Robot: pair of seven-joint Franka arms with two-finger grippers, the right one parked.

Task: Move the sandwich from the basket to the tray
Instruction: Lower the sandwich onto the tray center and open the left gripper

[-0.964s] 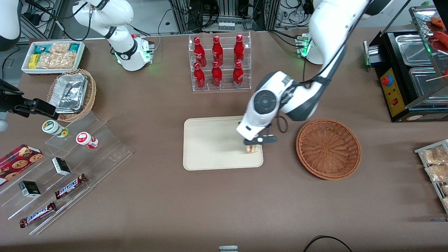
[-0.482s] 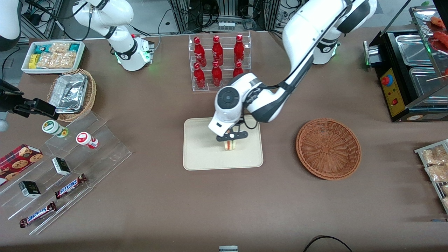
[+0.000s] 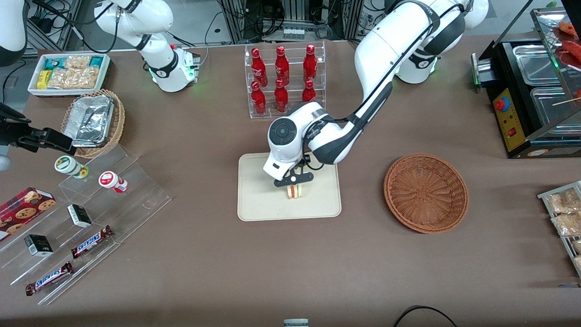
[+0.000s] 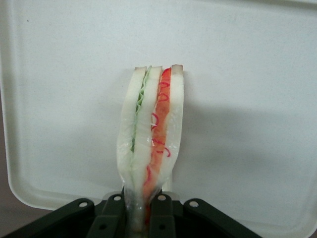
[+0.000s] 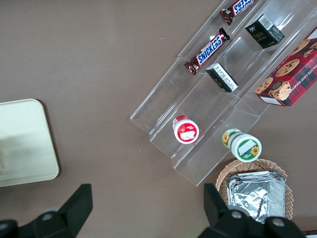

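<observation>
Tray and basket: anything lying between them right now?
Nothing; the front view shows only bare brown tabletop between the tray and the basket. The gripper holds the sandwich over the tray.

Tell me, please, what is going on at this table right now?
The left arm's hand is shut on a sandwich and holds it over the middle of the cream tray. The wrist view shows the sandwich pinched at one end between the fingers. The brown basket it came from sits empty beside the tray.
</observation>
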